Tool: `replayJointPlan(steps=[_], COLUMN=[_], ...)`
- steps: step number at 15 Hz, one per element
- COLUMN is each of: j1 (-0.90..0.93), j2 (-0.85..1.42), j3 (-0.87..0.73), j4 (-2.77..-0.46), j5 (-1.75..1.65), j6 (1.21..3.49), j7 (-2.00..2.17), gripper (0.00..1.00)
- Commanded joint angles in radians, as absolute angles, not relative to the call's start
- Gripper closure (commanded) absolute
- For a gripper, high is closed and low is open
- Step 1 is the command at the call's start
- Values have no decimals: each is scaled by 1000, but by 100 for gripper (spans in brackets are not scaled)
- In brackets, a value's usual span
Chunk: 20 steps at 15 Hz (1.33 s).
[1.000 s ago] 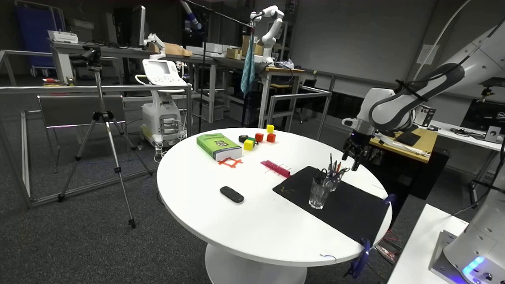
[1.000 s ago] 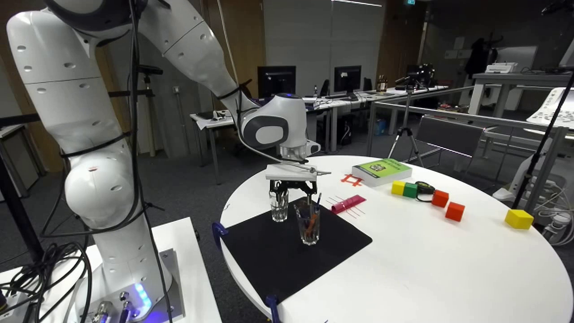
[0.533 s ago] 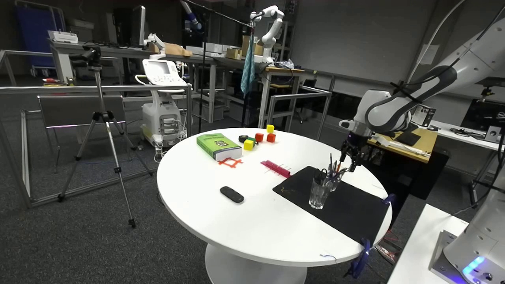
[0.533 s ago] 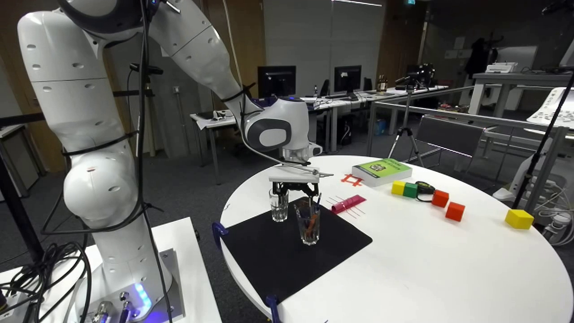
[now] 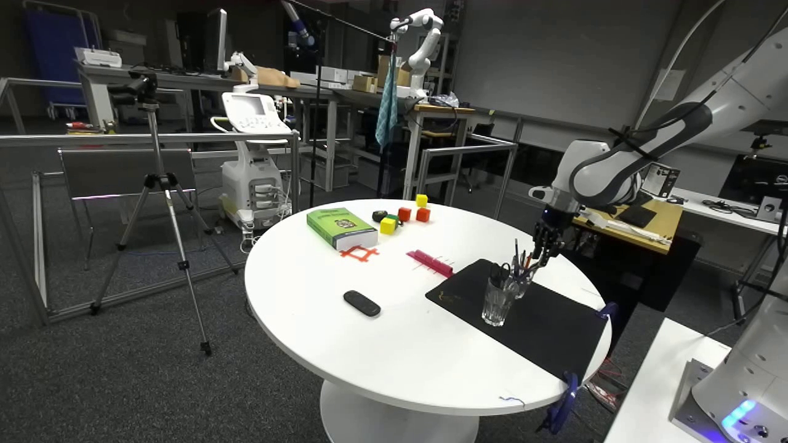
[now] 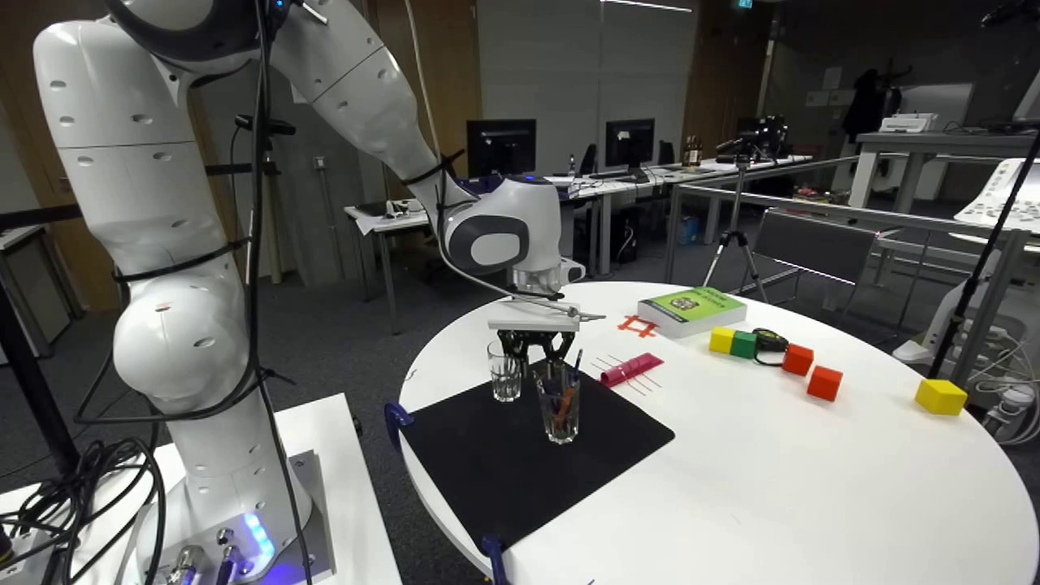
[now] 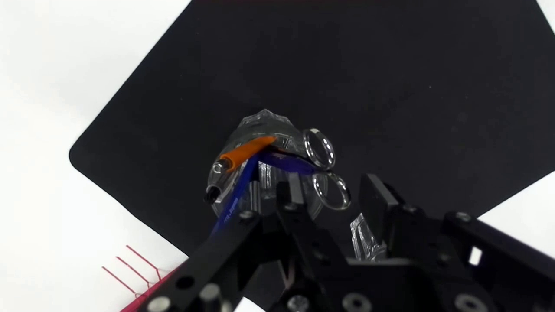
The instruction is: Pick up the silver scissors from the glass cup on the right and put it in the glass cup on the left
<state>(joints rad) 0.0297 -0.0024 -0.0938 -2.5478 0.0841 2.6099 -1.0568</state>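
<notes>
Hanging close by the rim of the right glass cup [image 6: 561, 422] in an exterior view, the pincer [image 6: 538, 364] has its jaws part-way spread, with nothing visibly gripped; the left glass cup [image 6: 505, 387] stands just beside, both on a black mat [image 6: 520, 479] covering part of the tabletop [image 6: 780, 471]. I judge that nothing has been transferred: no silver handle shows in the left cup, though the pincer crosses part of its rim. In an exterior view, dark finger loops [image 5: 500, 272] rise over the cups, and I cannot tell which cup holds them; the pincer appears side-on behind the pens, so its opening cannot be read there. In the wrist view, the silver scissors [image 7: 328, 166] are in the right cup, their two finger rings jutting out past the rim, with an orange pen [image 7: 245, 152] and a blue pen [image 7: 234, 197] sharing the glass. The jaws are apart, and the lower ring shows in line with the gap between them; whether either jaw touches it I cannot tell, but no pinch is visible. Left to do, as I see it: close on a ring, lift the scissors clear of the pens, carry them over the left cup, lower and release.
</notes>
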Motion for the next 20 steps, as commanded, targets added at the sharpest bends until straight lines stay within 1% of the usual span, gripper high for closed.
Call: replayJointPlan(steps=[1, 2, 3, 5, 6, 15, 20], j1=[1, -1, -1, -2, -3, -9, -19], j2=[14, 14, 14, 14, 15, -13, -51], j3=[-74, -74, -74, -74, -74, -77, -82], j4=[-2524, -2523, -2523, -2519, -2515, -2506, -2490], j5=[94, 93, 94, 96, 95, 65, -12], j6=[2605, 2605, 2602, 2600, 2601, 2574, 2513], j7=[-1100, -1100, -1102, -1103, -1103, -1079, -1046], gripper=[89, 96, 100, 100, 98, 99, 99])
